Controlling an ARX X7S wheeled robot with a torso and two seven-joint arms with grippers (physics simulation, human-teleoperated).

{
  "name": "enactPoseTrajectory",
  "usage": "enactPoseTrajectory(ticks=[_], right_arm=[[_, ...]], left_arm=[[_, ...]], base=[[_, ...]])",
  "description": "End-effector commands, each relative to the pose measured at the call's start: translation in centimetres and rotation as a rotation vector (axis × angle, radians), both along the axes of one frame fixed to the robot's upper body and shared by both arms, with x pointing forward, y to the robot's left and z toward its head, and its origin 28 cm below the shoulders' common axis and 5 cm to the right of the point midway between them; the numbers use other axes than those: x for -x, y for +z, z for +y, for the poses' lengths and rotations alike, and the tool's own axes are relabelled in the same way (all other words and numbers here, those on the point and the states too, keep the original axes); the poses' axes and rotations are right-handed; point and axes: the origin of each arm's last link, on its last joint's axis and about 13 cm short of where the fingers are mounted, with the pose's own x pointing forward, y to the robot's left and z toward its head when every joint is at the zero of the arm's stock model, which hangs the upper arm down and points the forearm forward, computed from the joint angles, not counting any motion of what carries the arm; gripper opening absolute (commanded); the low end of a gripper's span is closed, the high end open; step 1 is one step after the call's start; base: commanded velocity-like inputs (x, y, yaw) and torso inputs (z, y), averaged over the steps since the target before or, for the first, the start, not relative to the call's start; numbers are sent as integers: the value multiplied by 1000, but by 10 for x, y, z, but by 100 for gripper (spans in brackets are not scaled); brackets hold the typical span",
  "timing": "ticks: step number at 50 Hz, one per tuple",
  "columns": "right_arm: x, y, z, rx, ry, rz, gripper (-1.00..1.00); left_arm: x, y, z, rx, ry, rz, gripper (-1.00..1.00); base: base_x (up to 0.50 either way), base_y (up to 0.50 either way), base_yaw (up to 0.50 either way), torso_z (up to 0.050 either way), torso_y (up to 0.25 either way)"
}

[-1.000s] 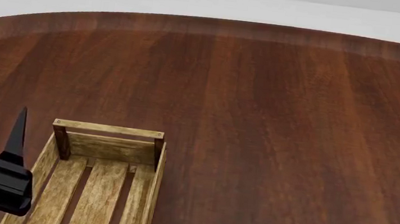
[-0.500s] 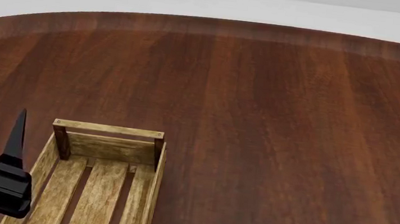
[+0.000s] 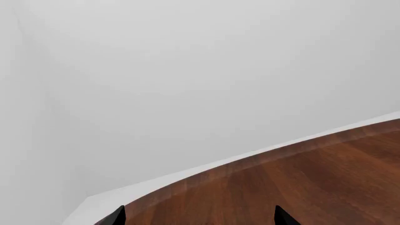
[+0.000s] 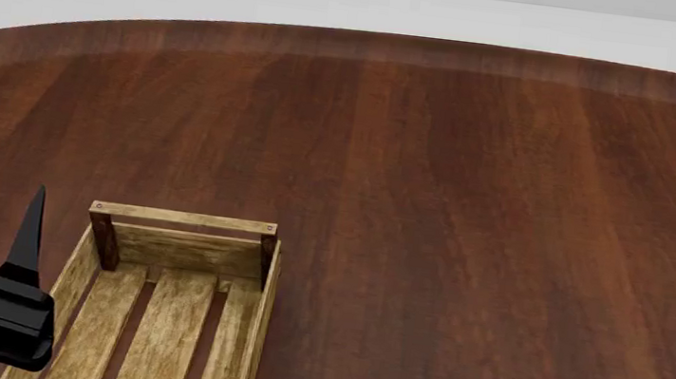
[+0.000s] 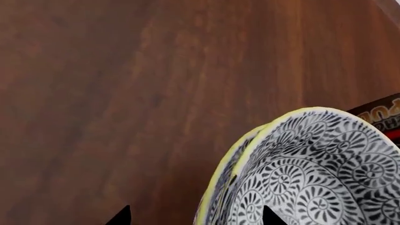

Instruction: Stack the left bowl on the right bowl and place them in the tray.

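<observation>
Two black-and-white patterned bowls with yellow outsides are nested together [image 5: 312,173] and show only in the right wrist view, over the dark wooden table. My right gripper [image 5: 195,216] is open, with the rim of the stacked bowls between its two black fingertips; one tip overlaps the inner bowl. The right gripper is out of the head view. The tray [image 4: 172,304], a light-wood slatted crate, stands empty at the lower left of the head view. My left gripper [image 4: 34,212] is open and empty just left of the tray; it also shows in the left wrist view [image 3: 198,218].
A dark pudding box [image 5: 381,112] lies behind the bowls in the right wrist view. The round wooden table [image 4: 441,182] fills the head view, its far edge curving against a white floor. The left wrist view looks over the table edge [image 3: 250,161].
My left gripper has sunk slightly toward the lower edge of the head view. The tray has not moved.
</observation>
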Motion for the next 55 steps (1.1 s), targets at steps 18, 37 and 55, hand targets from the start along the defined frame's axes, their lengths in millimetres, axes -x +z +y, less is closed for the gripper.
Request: enactPoseTrajectory(ticks=[18, 37, 55], right_arm=[[-2, -10, -4, 5, -19, 23, -100], [8, 11, 5, 15, 33, -19, -100], [11, 44, 12, 50, 77, -92, -100]], left_arm=[[-3, 2, -2, -4, -12, -3, 100], [0, 0, -1, -2, -7, -3, 100], [1, 1, -1, 2, -7, -7, 100]], base=[[0, 0, 0, 0, 0], [0, 0, 0, 0, 1], [0, 0, 0, 0, 1]])
